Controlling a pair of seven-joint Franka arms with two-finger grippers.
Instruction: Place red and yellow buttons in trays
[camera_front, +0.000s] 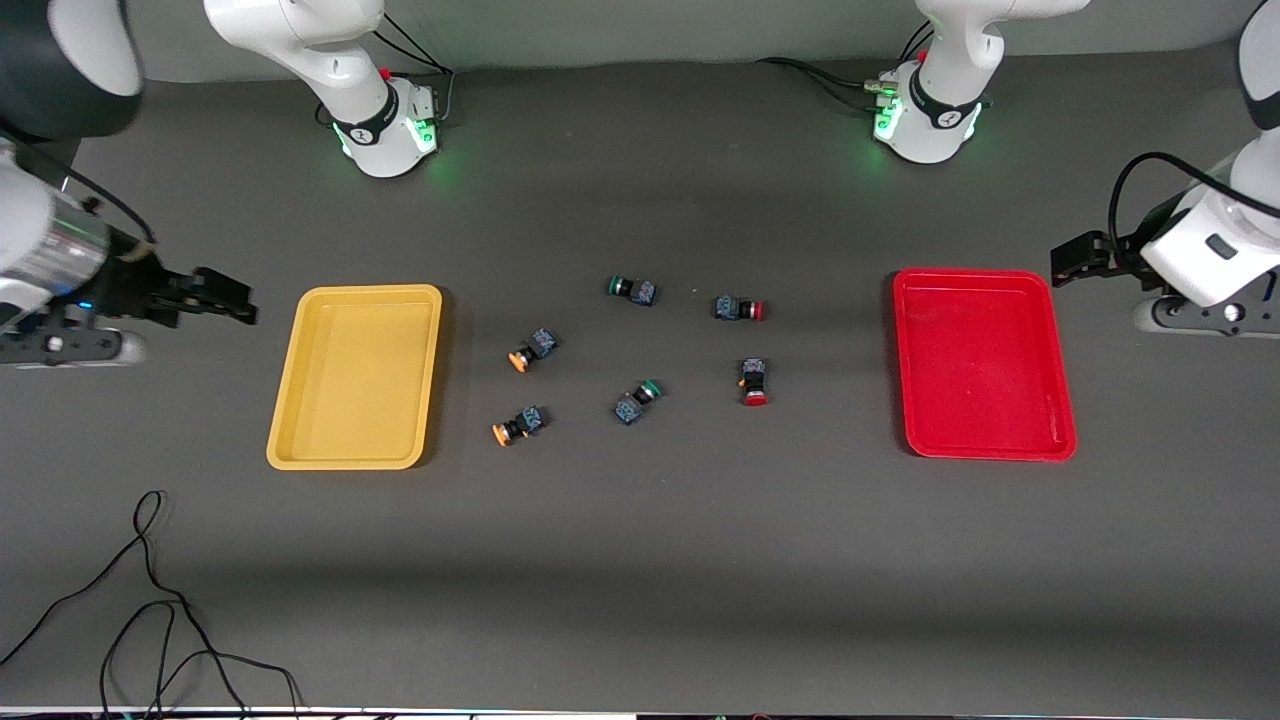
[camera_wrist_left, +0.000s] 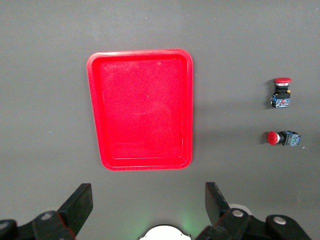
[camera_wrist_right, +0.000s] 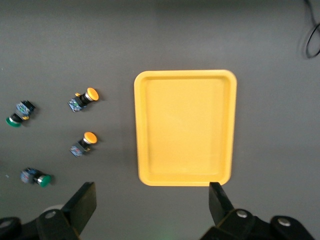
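Note:
The yellow tray (camera_front: 355, 380) lies toward the right arm's end and the red tray (camera_front: 985, 365) toward the left arm's end; both hold nothing. Between them on the table lie two yellow buttons (camera_front: 532, 350) (camera_front: 518, 425) and two red buttons (camera_front: 740, 309) (camera_front: 753, 381). My right gripper (camera_front: 225, 298) is open and empty, over the table beside the yellow tray (camera_wrist_right: 185, 127). My left gripper (camera_front: 1075, 260) is open and empty, over the table beside the red tray (camera_wrist_left: 140, 110). The left wrist view shows both red buttons (camera_wrist_left: 281, 92) (camera_wrist_left: 282, 138); the right wrist view shows both yellow buttons (camera_wrist_right: 84, 99) (camera_wrist_right: 82, 143).
Two green-capped switches (camera_front: 632, 289) (camera_front: 637, 401) lie among the buttons, between the yellow and red ones. A black cable (camera_front: 150, 600) loops on the table near the front camera, at the right arm's end. The arm bases (camera_front: 385, 130) (camera_front: 925, 120) stand along the table's edge farthest from the camera.

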